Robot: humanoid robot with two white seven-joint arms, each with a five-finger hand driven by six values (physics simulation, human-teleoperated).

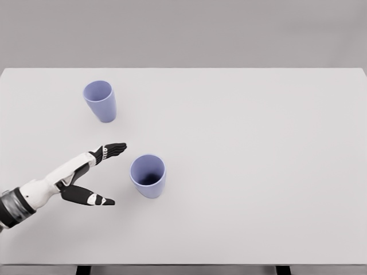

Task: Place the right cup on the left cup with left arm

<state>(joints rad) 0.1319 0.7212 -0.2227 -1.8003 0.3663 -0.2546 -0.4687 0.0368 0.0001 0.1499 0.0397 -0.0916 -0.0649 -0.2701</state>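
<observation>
My left arm comes in from the lower left, low over the white table point(258, 172), forearm angled up and to the right. My left hand point(94, 175) is open and holds nothing: the fingers point(112, 150) stretch out toward the right, the thumb point(92, 198) splayed well below them, so the hand forms a wide V facing the nearer cup point(148, 175). That cup stands upright just to the right of my fingertips, not touching them; it is lavender-blue, tapered, its mouth open and dark inside. The second cup point(100, 100), same colour and shape, stands upright farther back on the table, to the left.
</observation>
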